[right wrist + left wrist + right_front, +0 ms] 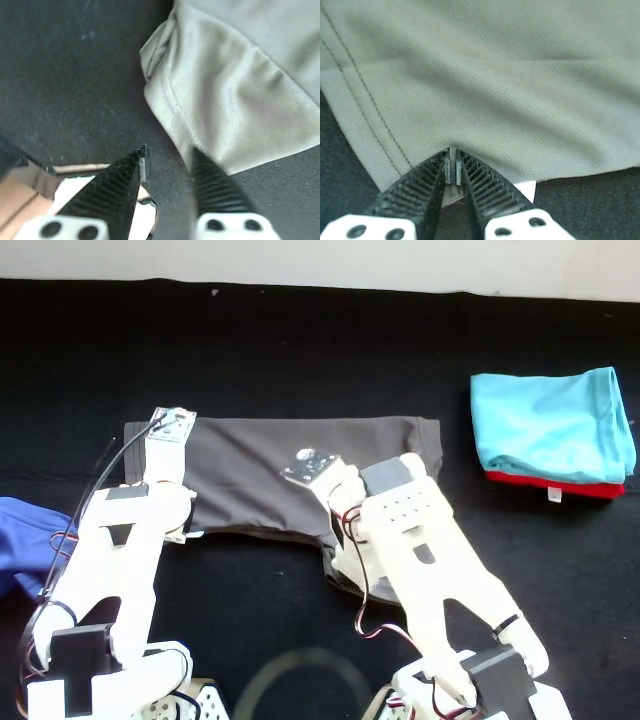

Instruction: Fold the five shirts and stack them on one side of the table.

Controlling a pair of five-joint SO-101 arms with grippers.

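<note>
The gray shirt [260, 465] lies spread in a wide band across the middle of the black surface [300, 350]. One part trails toward the near side under the right arm [430, 550], so it looks only partly folded at best. The left fingers [432, 190] are closed on its hem, with a sliver of fabric pinched between their tips beside a small white tag [526, 189]. The right fingers [117, 187] are open with bare surface between them, one of them just beside the shirt's stitched edge. Over at the right, a folded cyan shirt [550, 425] sits squarely on a folded red shirt [545, 483], so two look done and stacked. A blue shirt [20, 530] lies bunched at the left edge beside the left arm [120, 550], unfolded. Four shirts can be counted, so I judge the task a little under halfway. The gray one needs its folds finished and a carry to the pile, and then the blue one follows. There is open room beyond the gray shirt toward the far edge, and a bare strip separates it from the stack. The near side is crowded by both arms, and the stack sits close to the right edge, leaving little margin there.
</note>
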